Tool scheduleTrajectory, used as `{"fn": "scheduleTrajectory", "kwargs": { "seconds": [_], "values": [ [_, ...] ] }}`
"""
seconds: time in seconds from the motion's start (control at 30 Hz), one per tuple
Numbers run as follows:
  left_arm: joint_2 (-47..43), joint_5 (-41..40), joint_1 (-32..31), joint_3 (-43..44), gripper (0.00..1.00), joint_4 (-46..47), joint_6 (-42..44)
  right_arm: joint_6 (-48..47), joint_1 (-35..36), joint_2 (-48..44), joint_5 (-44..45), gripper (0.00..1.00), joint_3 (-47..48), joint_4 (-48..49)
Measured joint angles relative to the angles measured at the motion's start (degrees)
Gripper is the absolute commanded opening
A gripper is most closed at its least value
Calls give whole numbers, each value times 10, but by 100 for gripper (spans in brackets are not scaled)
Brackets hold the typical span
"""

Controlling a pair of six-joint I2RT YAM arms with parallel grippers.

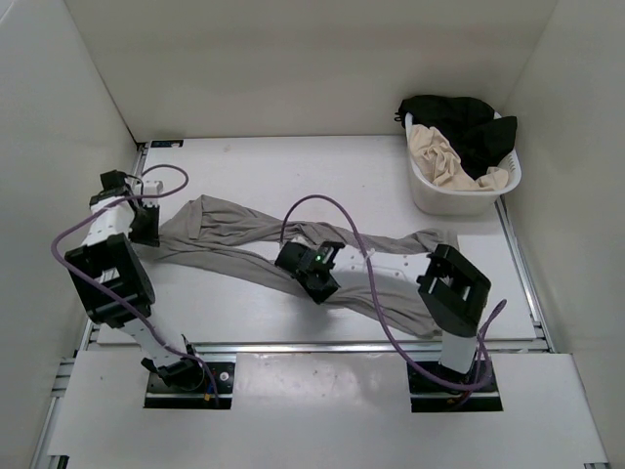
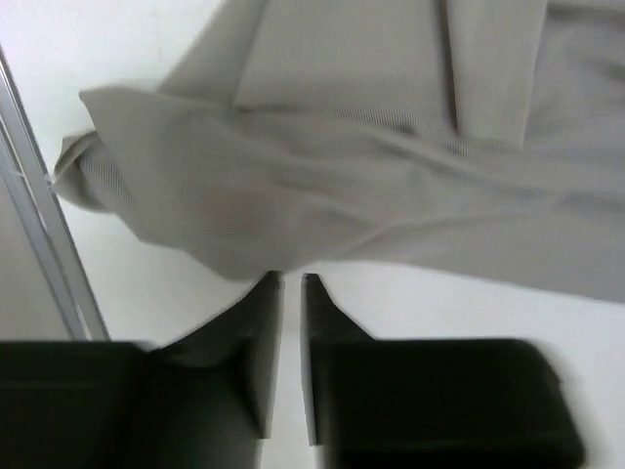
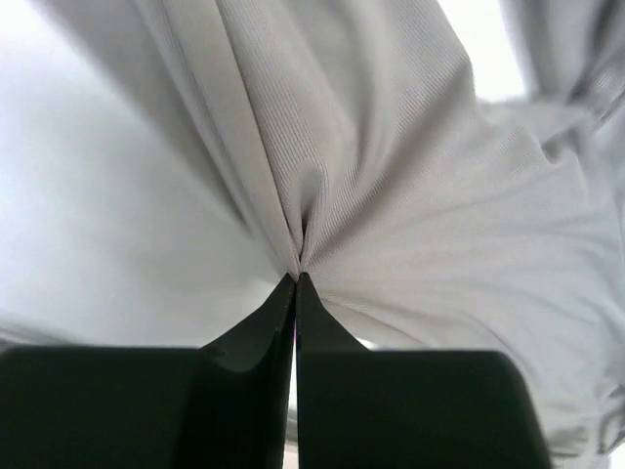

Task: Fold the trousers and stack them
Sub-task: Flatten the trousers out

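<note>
The trousers (image 1: 244, 239) lie crumpled across the middle of the table (image 1: 293, 166), running from 9 o'clock toward 4 o'clock. The right gripper (image 1: 317, 285) sits near mid-length, its jaws pressed together and pinching a gathered fold of the cloth (image 3: 371, 176). The left gripper (image 1: 146, 231) is at the 9 o'clock end. Its jaws stand a thin slit apart at the cloth's edge (image 2: 290, 278), and whether they grip it cannot be told. A basket (image 1: 459, 200) at 1 o'clock holds a beige garment (image 1: 439, 156) and a black garment (image 1: 469, 122).

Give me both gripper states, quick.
Left gripper: almost closed at the trousers edge; grip cannot be told.
Right gripper: closed, pinching the trousers.
</note>
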Motion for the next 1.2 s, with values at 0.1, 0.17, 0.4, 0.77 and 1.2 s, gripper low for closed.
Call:
{"fn": "scheduleTrajectory", "kwargs": {
  "seconds": [0.1,0.17,0.4,0.77,1.2],
  "values": [
    [-36,-4,3,-31,60,-7,5,24,59,-39,25,0,-49,6],
    [-50,-4,7,-35,68,-9,7,41,101,-61,41,0,-83,6],
    [-20,11,20,-28,74,2,9,90,176,-76,39,37,-164,11],
    [102,71,20,24,81,8,22,107,121,-74,37,63,7,-14],
    [112,81,15,36,14,3,59,129,-167,105,-14,82,144,-49]
  ]
}}
